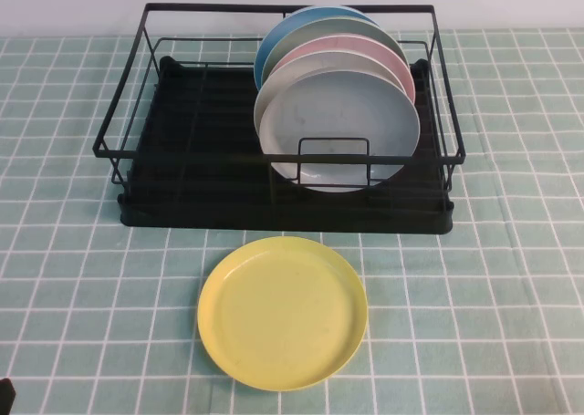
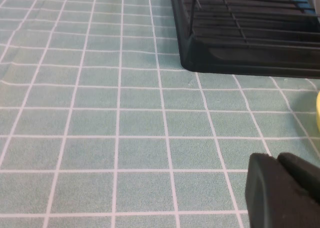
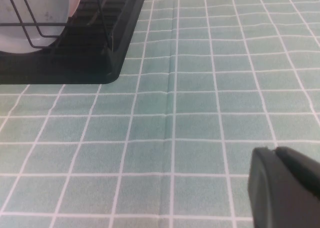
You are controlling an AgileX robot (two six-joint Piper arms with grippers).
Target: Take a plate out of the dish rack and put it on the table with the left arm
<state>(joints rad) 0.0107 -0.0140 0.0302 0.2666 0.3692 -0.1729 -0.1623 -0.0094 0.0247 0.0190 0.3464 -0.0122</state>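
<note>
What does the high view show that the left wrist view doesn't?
Only the high view shows the stack of plates standing in the rack, the grey-blue plate in front, and the whole yellow plate lying on the table. Only the left wrist view shows the left tool, low over bare cloth near a rack corner. Both share the rack, the checked table and the yellow plate, just a sliver in the wrist view. The right tool appears in neither; its own camera shows it over the cloth.
</note>
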